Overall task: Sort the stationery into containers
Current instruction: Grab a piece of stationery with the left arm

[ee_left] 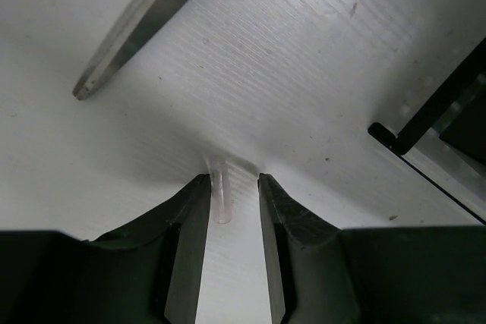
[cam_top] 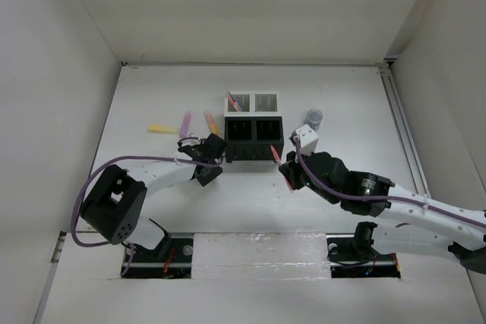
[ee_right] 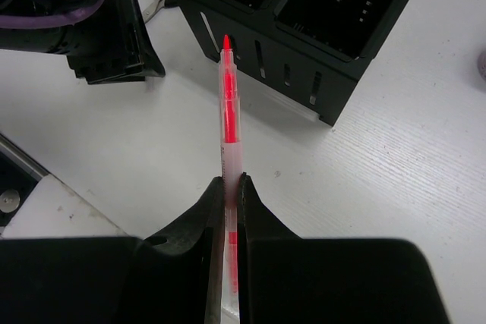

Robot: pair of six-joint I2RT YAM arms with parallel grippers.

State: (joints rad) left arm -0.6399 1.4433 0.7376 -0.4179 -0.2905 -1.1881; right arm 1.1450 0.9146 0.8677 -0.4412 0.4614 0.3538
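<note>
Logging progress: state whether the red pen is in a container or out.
Out. The right hand is shut on the red pen, held outside the black organiser, near its front wall.

Handles of the scissors (ee_left: 129,32) beyond the left-wrist view's top edge.
</note>
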